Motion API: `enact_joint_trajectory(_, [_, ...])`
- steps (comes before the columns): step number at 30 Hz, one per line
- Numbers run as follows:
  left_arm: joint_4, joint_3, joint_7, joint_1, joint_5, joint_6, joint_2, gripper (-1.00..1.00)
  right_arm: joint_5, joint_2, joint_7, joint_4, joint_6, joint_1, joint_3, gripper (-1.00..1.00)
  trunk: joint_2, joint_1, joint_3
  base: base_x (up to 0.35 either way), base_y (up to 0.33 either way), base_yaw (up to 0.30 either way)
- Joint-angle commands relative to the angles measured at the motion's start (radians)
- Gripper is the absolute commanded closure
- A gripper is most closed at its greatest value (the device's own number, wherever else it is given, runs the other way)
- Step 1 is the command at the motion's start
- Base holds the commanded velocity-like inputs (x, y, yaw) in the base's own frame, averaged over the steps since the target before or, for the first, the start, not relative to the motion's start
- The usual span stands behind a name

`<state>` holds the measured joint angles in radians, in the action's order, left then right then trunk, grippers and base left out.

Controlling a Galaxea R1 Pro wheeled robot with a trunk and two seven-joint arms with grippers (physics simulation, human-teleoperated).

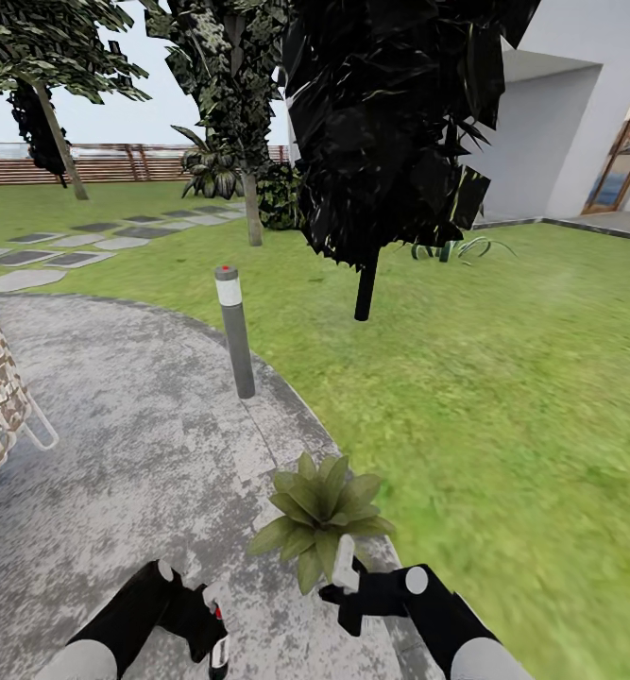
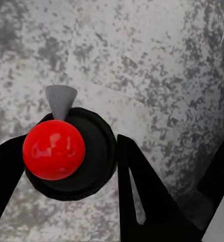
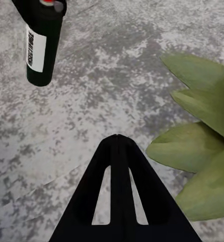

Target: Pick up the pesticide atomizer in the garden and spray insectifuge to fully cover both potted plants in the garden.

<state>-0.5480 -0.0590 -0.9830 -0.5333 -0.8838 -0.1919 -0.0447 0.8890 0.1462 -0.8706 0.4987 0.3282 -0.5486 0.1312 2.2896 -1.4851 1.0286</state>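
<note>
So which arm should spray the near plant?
Left. The left gripper is shut on the pesticide atomizer, over the paving just beside the potted plant. The right gripper looks shut and empty, next to the leaves.

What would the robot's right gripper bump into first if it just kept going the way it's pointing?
Probably the grey patio paving: the right gripper points down at bare stone, with the potted plant's leaves just beside that line.
</note>
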Motion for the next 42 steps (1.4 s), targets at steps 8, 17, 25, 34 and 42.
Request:
enact_joint_trajectory(8, [-0.003, 0.026, -0.028, -0.014, -0.047, -0.065, 0.063, 1.00, 0.007, 0.004, -0.096, 0.038, 0.005, -0.006, 0.008, 1.00, 0.000, 0.000, 0.001, 0.000, 0.000, 0.000])
enact_joint_trajectory(17, [-0.004, 0.062, -0.026, -0.014, -0.051, -0.069, 0.143, 1.00, 0.005, 0.004, -0.097, 0.038, 0.005, -0.006, 0.008, 1.00, 0.000, 0.000, 0.001, 0.000, 0.000, 0.000])
enact_joint_trajectory(25, [-0.006, 0.074, -0.025, -0.014, -0.050, -0.069, 0.185, 1.00, 0.005, 0.004, -0.096, 0.038, 0.005, -0.007, 0.008, 1.00, 0.000, 0.000, 0.001, 0.000, 0.000, 0.000])
enact_joint_trajectory(34, [-0.026, 0.100, 0.046, -0.014, -0.050, -0.073, 0.210, 1.00, 0.005, 0.015, -0.096, 0.040, 0.003, -0.007, 0.008, 1.00, 0.000, 0.000, 0.001, 0.000, 0.000, 0.000])
enact_joint_trajectory(42, [-0.026, 0.098, 0.050, -0.014, -0.043, -0.059, 0.217, 1.00, 0.005, 0.016, -0.096, 0.042, 0.003, -0.007, 0.008, 1.00, 0.000, 0.000, 0.001, 0.000, 0.000, 0.000])
